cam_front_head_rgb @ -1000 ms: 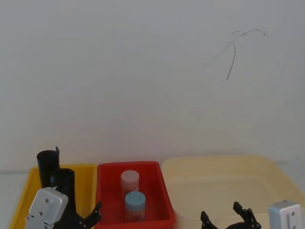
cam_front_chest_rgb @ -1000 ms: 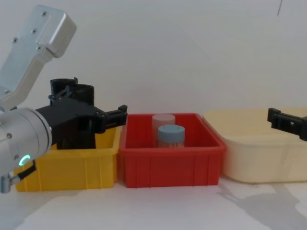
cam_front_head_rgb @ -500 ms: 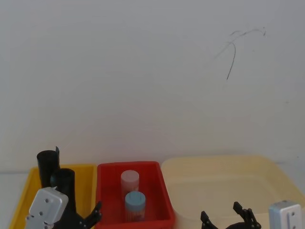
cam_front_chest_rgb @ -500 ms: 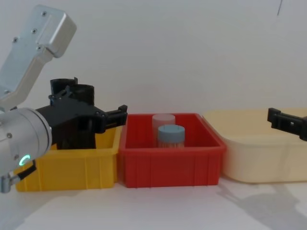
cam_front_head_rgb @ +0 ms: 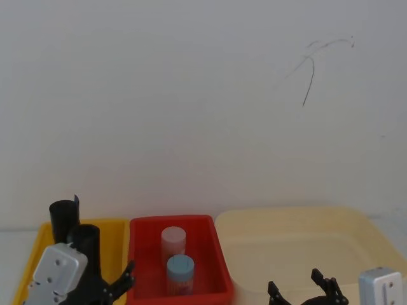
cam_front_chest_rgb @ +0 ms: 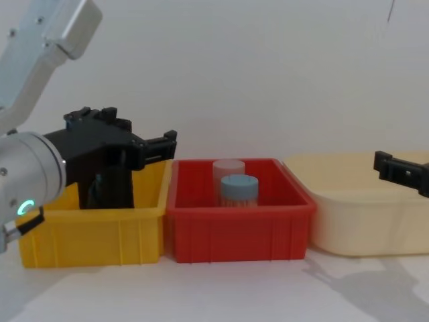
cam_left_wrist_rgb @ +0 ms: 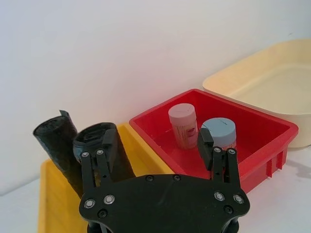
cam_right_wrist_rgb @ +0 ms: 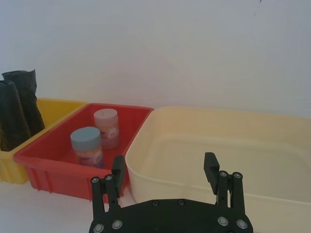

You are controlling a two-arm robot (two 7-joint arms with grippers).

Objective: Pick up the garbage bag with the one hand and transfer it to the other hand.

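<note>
Garbage bag (cam_front_head_rgb: 86, 241) is standing upright in the yellow bin (cam_front_chest_rgb: 94, 235) at the left end of the counter (cam_front_chest_rgb: 221, 295), flat top up, not lifted at all. It's got a neighbour, another black roll (cam_front_head_rgb: 62, 217) with a loose corner poking up, which sits a bit farther back and to the left of it in the same bin.

The left pincer (cam_left_wrist_rgb: 156, 138) is right up at the bag from the near side, hovering over the bin. Its fingers (cam_left_wrist_rgb: 108, 141) are spread wide and not clamped on anything. From the left wrist view, one finger overlaps the top edge of the bag while the other lines up over the red bin (cam_front_chest_rgb: 234, 235) next door. So the bag is off to one side of the gap, not centred in it. Can't tell if that finger is actually touching the plastic or just in front of it. From the chest view the pincer's black body covers most of the bag.

The red bin sits in the middle, just beside the yellow one. It holds two jars, a pale pink one (cam_front_head_rgb: 173, 238) at the back and a blue-lidded one (cam_front_head_rgb: 180, 267) in front of it.

The right pincer (cam_right_wrist_rgb: 164, 162) hangs over at the right by the near edge of the cream tub (cam_front_chest_rgb: 362, 221). Its fingers are also apart and holding nothing, well away from the bag.
</note>
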